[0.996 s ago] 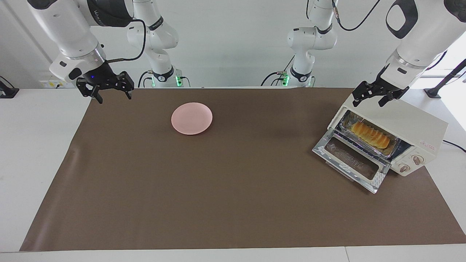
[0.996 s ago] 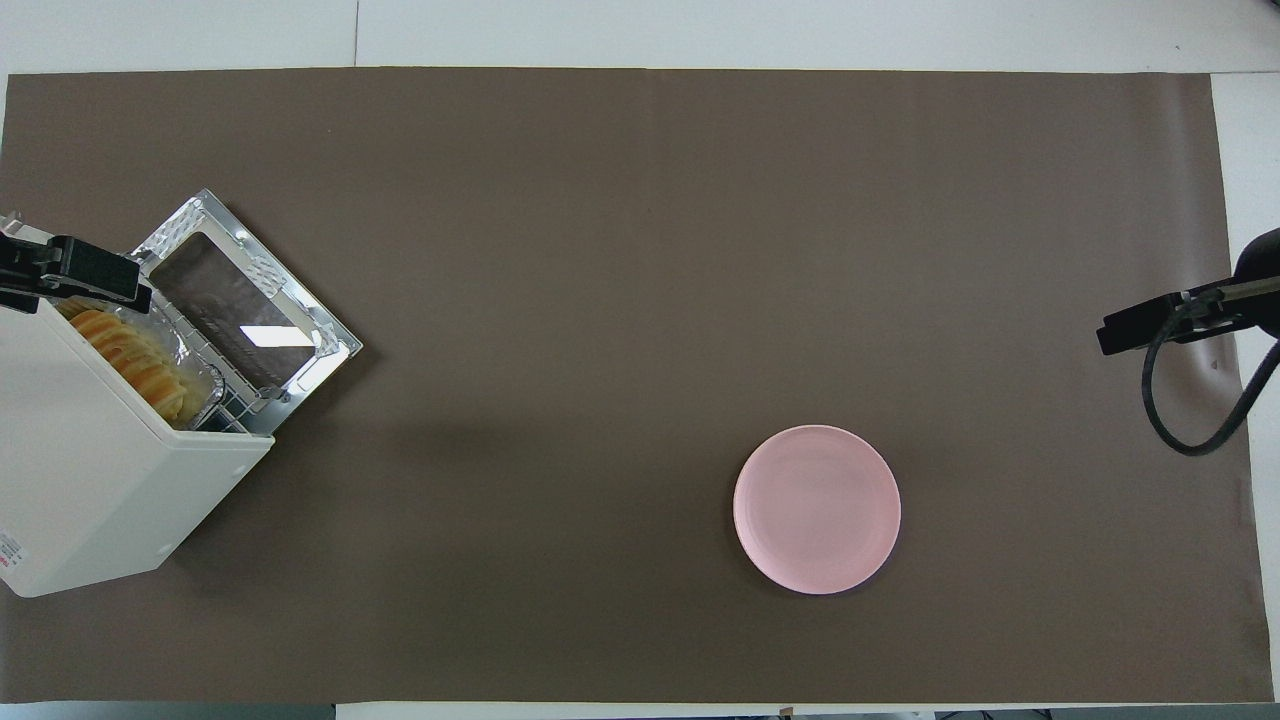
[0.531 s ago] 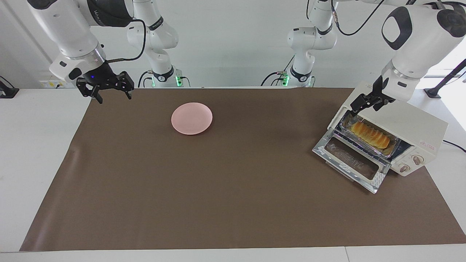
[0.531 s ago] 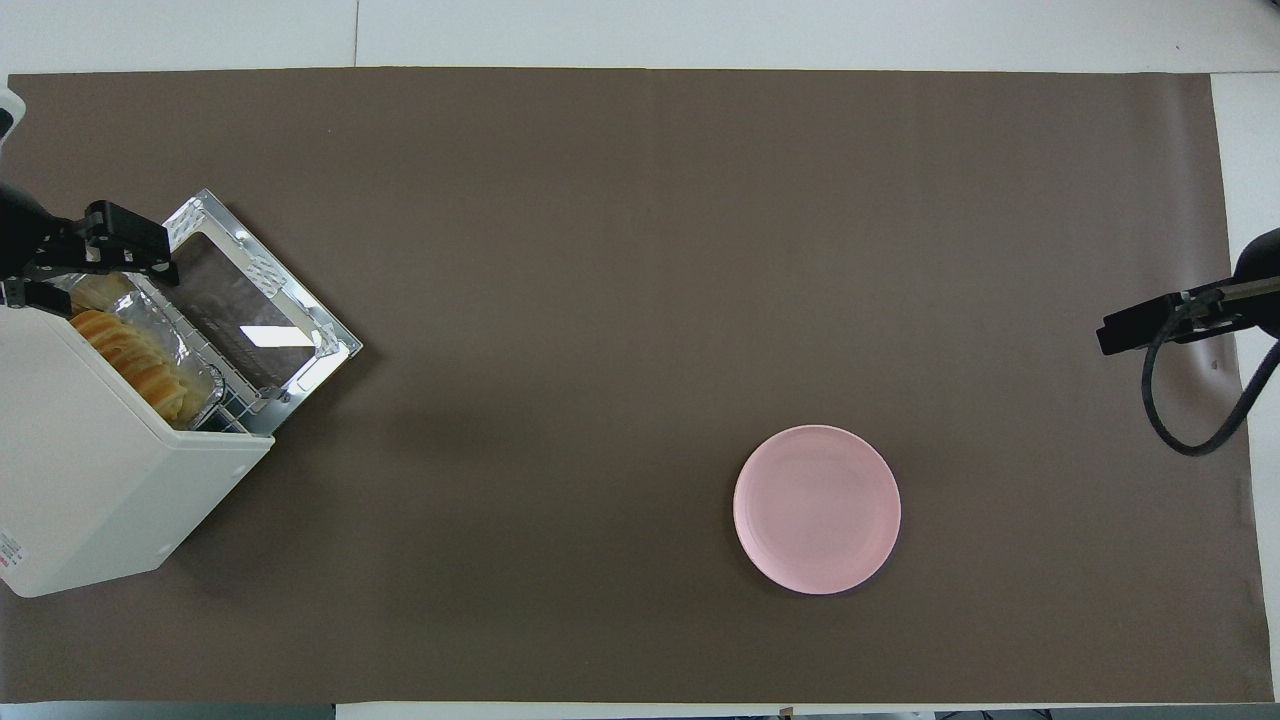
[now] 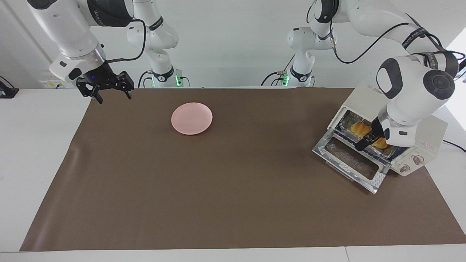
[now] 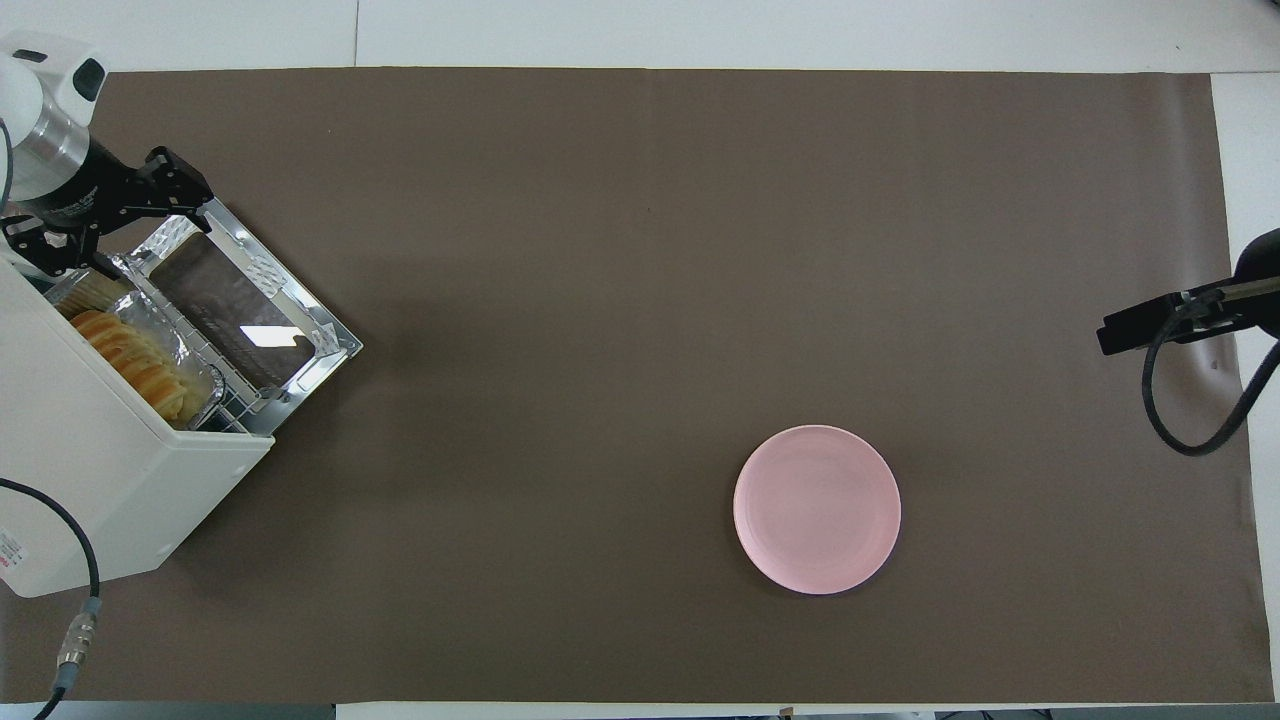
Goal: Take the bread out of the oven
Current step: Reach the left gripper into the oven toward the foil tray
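The cream-white oven point(image 5: 418, 125) stands at the left arm's end of the table with its glass door point(image 5: 349, 160) dropped open. The golden bread point(image 5: 358, 128) lies in a foil tray point(image 5: 349, 120) on the rack inside; both also show in the overhead view, the bread point(image 6: 130, 360) in the tray point(image 6: 190, 345). My left gripper point(image 5: 367, 141) hangs open and empty in front of the oven's mouth, over the door's inner edge, and covers the middle of the bread. In the overhead view the left gripper point(image 6: 112, 222) has its fingers spread wide. My right gripper point(image 5: 113, 96) waits open.
A pink plate point(image 5: 192, 118) lies on the brown mat, toward the right arm's end; it also shows in the overhead view point(image 6: 817, 510). The oven's knobs point(image 5: 410, 163) sit beside the door. A grey cable point(image 6: 75, 590) runs past the oven.
The left arm has swung from above the oven's top down to the front of its open mouth, still well above the bread. The right arm has not moved.
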Motion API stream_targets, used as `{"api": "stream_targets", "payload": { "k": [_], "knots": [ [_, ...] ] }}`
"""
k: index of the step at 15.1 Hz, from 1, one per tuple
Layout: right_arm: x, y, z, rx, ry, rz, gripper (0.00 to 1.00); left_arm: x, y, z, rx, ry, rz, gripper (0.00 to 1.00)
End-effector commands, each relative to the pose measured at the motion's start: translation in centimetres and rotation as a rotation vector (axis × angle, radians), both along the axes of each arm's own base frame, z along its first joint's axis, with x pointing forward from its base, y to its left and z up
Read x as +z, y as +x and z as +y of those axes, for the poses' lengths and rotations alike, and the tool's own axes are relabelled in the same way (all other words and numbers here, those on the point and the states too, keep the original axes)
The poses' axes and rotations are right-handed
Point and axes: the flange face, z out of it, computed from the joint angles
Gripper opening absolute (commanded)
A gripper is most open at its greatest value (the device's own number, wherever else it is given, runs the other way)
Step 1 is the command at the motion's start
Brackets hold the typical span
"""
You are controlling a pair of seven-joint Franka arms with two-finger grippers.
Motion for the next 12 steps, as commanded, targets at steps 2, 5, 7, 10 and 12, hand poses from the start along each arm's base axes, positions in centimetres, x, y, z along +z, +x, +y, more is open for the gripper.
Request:
{"api": "stream_targets", "payload": {
  "k": [2,5,7,10,12],
  "knots": [
    [0.1,-0.5,-0.1,-0.014,-0.010,-0.003,1.00,-1.5,0.2,0.1,0.076,0.098,-0.019,1.00],
    [0.1,-0.5,-0.1,-0.014,-0.010,-0.003,1.00,-2.9,-0.6,1.2,0.097,0.164,0.002,1.00],
    [0.1,-0.5,-0.1,-0.014,-0.010,-0.003,1.00,-4.4,-1.7,1.8,0.137,0.160,-0.016,1.00],
    [0.1,-0.5,-0.1,-0.014,-0.010,-0.003,1.00,-6.2,-2.9,2.1,0.126,0.182,-0.024,1.00],
    [0.1,-0.5,-0.1,-0.014,-0.010,-0.003,1.00,-6.7,-3.3,1.8,0.130,0.182,-0.014,1.00]
  ]
}}
